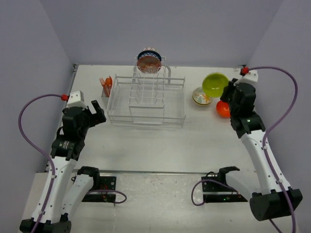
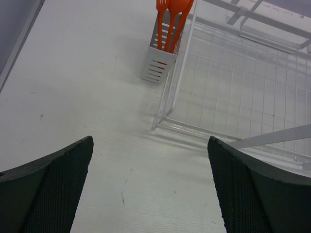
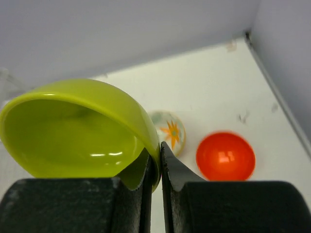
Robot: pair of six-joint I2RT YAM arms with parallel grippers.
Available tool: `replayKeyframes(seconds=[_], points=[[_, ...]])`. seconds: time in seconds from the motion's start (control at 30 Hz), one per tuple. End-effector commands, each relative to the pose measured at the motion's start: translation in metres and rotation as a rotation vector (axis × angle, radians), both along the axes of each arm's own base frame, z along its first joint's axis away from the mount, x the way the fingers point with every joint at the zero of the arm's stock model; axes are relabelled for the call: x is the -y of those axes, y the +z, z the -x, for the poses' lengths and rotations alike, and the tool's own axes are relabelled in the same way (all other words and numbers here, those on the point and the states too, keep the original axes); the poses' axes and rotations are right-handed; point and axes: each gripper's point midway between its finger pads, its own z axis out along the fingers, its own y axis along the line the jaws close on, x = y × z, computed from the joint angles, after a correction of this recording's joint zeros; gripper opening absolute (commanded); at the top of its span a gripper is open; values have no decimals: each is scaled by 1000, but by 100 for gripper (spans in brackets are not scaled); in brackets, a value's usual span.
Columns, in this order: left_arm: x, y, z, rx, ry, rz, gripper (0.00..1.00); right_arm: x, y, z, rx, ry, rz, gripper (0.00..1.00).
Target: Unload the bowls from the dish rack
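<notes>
While right jaws pinch yellow-green bowl (image 3: 73, 131) rim near right wall (image 3: 284, 48), left jaws gape beside dish rack (image 1: 146, 104) corner.

White table (image 1: 204, 141), matte, faint scuffs and dark specks. Seam (image 1: 160, 171) crosses it near front edge. Plain lavender-grey enclosure: back wall (image 1: 160, 29), left wall (image 1: 24, 58), right wall (image 1: 291, 43). Even diffuse light, soft shadows.

Orange plastic utensils (image 2: 171, 22) upright in sm. white slotted cup (image 2: 156, 67), on white tabletop (image 2: 73, 97); grey walls (image 1: 160, 29) behind.
</notes>
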Motion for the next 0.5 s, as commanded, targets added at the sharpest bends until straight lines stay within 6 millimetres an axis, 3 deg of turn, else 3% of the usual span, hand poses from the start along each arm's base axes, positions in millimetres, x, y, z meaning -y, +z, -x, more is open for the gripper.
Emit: replayKeyframes(seconds=[0.0,0.07,0.1,0.3,0.47], points=[[2,15,-4,67,-26,-6,100,19,-57,17,-107,-60,-307,0],[3,17,-3,76,-29,-5,100,35,-86,22,-156,-107,-400,0],[3,18,-3,78,-32,-3,100,60,-94,23,-157,-176,-453,0],[3,21,0,93,-30,-1,100,103,-140,14,-292,-283,-573,0],[2,23,2,103,-28,0,100,126,-172,10,-392,-385,-538,0]])
